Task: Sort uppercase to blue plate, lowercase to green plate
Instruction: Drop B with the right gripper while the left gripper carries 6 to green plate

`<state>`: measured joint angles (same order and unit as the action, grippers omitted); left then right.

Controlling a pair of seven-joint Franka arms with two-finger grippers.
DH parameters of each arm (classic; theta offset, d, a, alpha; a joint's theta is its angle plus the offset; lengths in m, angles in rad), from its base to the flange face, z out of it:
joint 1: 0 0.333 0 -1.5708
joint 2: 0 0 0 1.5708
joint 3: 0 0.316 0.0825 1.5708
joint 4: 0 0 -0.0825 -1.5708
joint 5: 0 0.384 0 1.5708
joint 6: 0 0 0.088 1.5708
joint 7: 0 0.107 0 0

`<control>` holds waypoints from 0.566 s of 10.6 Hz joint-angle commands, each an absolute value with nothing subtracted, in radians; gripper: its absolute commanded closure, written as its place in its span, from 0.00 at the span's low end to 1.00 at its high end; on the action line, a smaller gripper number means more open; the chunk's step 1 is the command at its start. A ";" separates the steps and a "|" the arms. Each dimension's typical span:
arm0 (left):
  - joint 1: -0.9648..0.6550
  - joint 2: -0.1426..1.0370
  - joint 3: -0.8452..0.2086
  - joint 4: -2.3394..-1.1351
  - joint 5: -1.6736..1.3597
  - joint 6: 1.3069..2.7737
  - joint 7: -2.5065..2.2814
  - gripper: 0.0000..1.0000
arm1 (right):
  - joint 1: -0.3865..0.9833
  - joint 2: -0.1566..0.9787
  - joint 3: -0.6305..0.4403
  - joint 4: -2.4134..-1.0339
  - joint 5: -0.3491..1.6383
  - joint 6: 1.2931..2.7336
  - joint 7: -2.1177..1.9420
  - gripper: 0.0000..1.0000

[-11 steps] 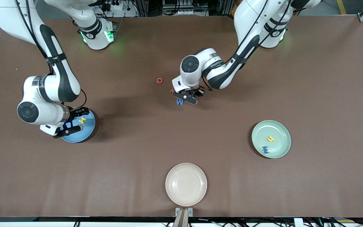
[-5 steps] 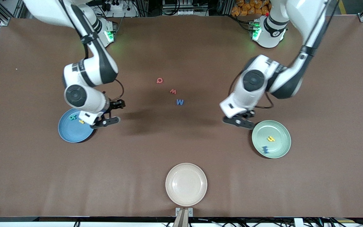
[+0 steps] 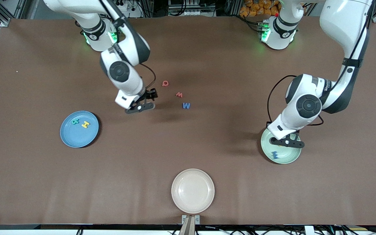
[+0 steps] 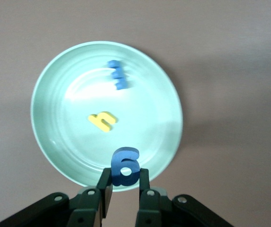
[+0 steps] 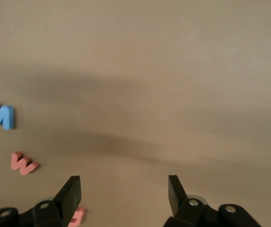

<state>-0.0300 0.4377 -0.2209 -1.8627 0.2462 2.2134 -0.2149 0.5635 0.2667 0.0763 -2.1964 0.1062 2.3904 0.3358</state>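
Note:
My left gripper is shut on the blue g and hangs over the rim of the green plate. A yellow h and a dark blue E-shaped piece lie in that plate. My right gripper stands open and empty over bare table beside the red Q, the small red w and the blue W. The blue plate, toward the right arm's end, holds the teal R and the yellow H.
A beige plate sits empty near the table's front edge, nearer to the front camera than the loose letters. Brown tabletop stretches between the three plates.
My left gripper carried the blue g from the middle letters to over the green plate. My right gripper left the teal R in the blue plate and swung toward the middle letters, opening.

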 commanded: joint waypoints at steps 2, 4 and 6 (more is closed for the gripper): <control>-0.017 0.512 -0.155 -1.855 0.252 2.341 -0.184 0.89 | 0.594 0.225 0.187 -2.332 0.124 2.510 0.515 0.17; -0.017 0.506 -0.144 -1.845 0.252 2.344 -0.183 0.12 | 0.646 0.222 0.222 -2.355 0.123 2.513 0.595 0.17; -0.018 0.491 -0.146 -1.844 0.247 2.342 -0.186 0.00 | 0.682 0.216 0.235 -2.406 0.123 2.586 0.595 0.17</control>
<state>-0.0138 0.5137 -0.1483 -1.8468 0.2462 2.3479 -0.1963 0.6605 0.2612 0.2313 -2.3338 0.1066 2.5276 0.5844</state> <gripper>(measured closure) 0.379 0.167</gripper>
